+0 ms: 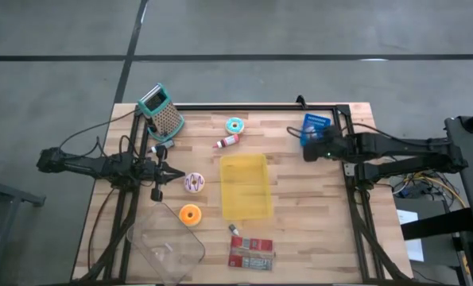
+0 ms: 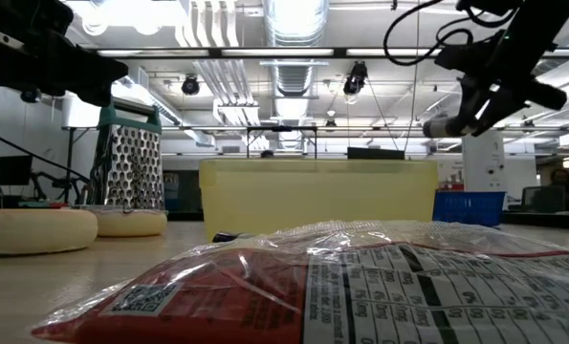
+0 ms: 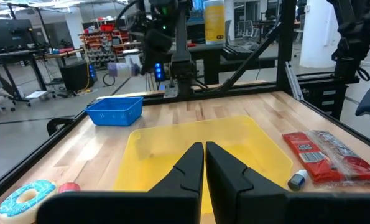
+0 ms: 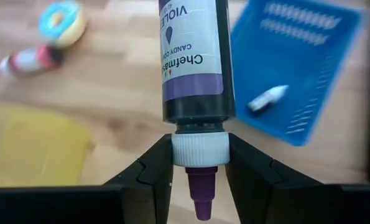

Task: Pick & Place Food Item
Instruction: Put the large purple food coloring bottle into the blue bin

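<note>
My right gripper [image 4: 197,163] is shut on a dark bottle with a violet label [image 4: 194,59], held in the air over the table's far right, next to the blue basket [image 1: 316,127]. It also shows high up in the low view [image 2: 461,113]. My left gripper [image 3: 204,163] is shut and empty at the table's left [image 1: 169,170], pointing toward the yellow tray [image 1: 246,186]. A small white bottle [image 4: 267,98] lies in the basket. A red-capped bottle [image 1: 226,142] lies on the table beyond the tray. My right gripper pinches the bottle's white cap [image 4: 197,148] between its two fingers, one on each side. The bottle's body reaches out past the fingertips and its purple nozzle [image 4: 201,190] points back toward the wrist. The bottle is lifted clear of the table.
A teal donut [image 1: 234,125] lies beyond the tray, and a pink-and-white donut [image 1: 194,182] and an orange donut [image 1: 190,214] lie left of it. A grater [image 1: 163,111] stands at the far left. A clear container [image 1: 166,246] and a red packet [image 1: 250,253] lie near the front edge.
</note>
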Available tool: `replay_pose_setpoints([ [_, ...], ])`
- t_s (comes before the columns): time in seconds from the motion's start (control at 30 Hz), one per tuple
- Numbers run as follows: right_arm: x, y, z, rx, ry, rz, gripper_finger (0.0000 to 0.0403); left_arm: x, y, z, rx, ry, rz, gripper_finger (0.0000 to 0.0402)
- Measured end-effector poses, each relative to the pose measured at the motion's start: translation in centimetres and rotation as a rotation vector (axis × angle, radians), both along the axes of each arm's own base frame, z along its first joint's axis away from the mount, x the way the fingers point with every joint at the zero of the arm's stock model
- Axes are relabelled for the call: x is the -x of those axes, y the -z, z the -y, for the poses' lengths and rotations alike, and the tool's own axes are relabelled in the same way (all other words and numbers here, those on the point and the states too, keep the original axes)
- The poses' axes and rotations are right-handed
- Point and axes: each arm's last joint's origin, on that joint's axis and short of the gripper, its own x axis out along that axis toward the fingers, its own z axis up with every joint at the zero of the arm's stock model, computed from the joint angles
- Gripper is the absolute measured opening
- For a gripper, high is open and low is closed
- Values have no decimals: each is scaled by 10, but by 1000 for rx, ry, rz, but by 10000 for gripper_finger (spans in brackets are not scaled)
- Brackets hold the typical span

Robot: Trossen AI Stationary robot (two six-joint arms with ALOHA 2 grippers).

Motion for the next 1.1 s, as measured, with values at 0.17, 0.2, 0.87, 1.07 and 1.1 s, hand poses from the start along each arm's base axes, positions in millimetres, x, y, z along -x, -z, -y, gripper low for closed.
replay_pose_setpoints([
  [0.17, 7, 2, 7, -14, 166, 4, 118, 0, 0, 0, 0, -1, 1, 23],
  [0.2, 8, 4, 9, -16, 188, 1, 118, 0, 0, 0, 0, -3, 1, 23],
  [0.87, -23, 57, 55, -53, 365, -189, 121, 0, 0, -3, -5, -91, 2, 23],
  [1.07, -31, 71, 62, -101, 365, -229, 122, 0, 0, -3, -5, -90, 1, 23],
  [1.1, -33, 73, 63, -103, 365, -235, 122, 0, 0, -3, -5, -90, 1, 23],
])
